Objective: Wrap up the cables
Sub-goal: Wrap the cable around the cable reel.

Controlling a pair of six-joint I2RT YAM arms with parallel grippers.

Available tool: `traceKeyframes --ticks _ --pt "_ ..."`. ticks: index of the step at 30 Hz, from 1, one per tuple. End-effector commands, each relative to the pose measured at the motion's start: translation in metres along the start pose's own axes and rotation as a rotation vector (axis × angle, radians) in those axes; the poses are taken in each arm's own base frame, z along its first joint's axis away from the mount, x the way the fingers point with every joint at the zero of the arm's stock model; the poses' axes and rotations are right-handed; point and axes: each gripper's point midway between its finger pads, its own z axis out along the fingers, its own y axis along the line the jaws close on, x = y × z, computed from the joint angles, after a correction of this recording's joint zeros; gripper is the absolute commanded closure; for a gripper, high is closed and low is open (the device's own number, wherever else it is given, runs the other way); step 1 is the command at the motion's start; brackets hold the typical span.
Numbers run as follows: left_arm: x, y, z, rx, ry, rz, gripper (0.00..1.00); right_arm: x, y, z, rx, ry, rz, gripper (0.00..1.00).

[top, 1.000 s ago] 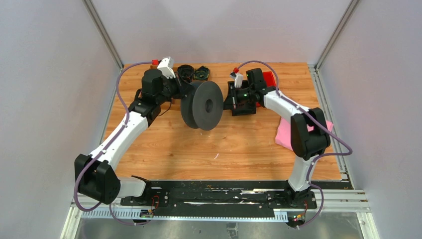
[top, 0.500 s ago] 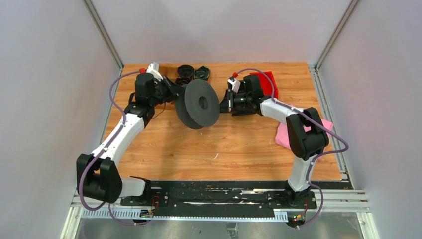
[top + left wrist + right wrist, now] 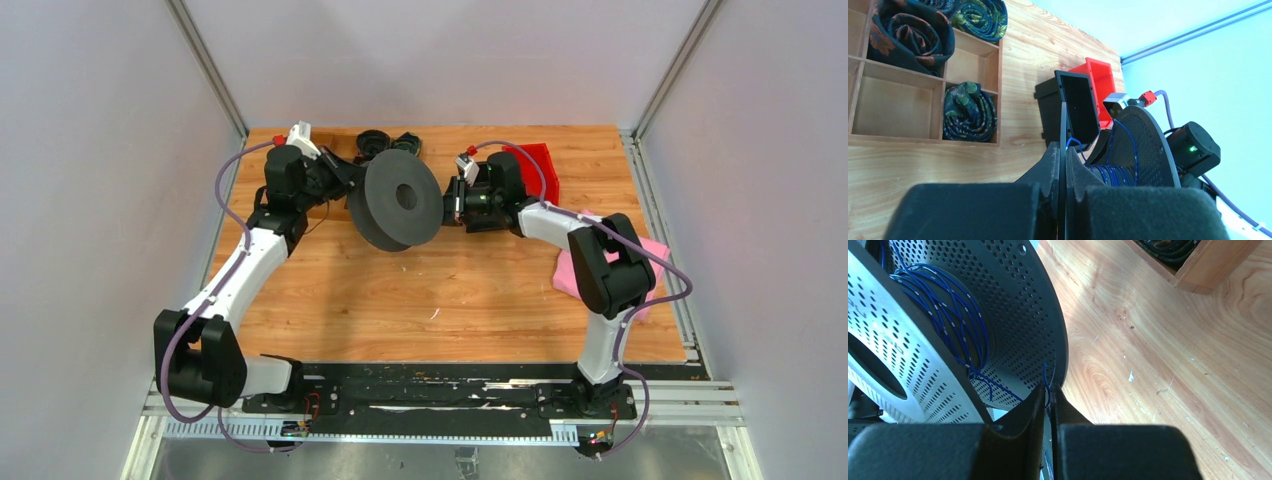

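Obs: thin dark blue cable [image 3: 965, 325], loose turns on hub of grey perforated spool [image 3: 398, 205], mid-back of wooden tabletop [image 3: 450, 290]. Judged limp, light, tangle-prone; grip free strand near flange. Spool flange clamped in left pincer [image 3: 1063, 155]; cable strand pinched in right pincer [image 3: 1049, 392].

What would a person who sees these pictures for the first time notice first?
The big grey spool at the far middle of the table, with the left gripper clamped on one flange. Thin blue cable loops round its core, and a strand runs into the shut right gripper. A red bin sits behind.
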Motion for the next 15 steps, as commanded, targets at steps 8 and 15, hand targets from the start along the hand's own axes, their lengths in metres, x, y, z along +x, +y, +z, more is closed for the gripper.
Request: traceKeyframes --ticks 8,15 --pt "-0.0371 -0.0162 0.0029 0.066 -0.136 0.011 1.0 0.0272 0.0215 0.0048 -0.101 0.089 0.01 0.85" --pt "-0.0368 -0.0135 0.0036 0.062 -0.135 0.011 1.0 0.0259 0.0241 0.006 -0.113 0.089 0.01 0.8"
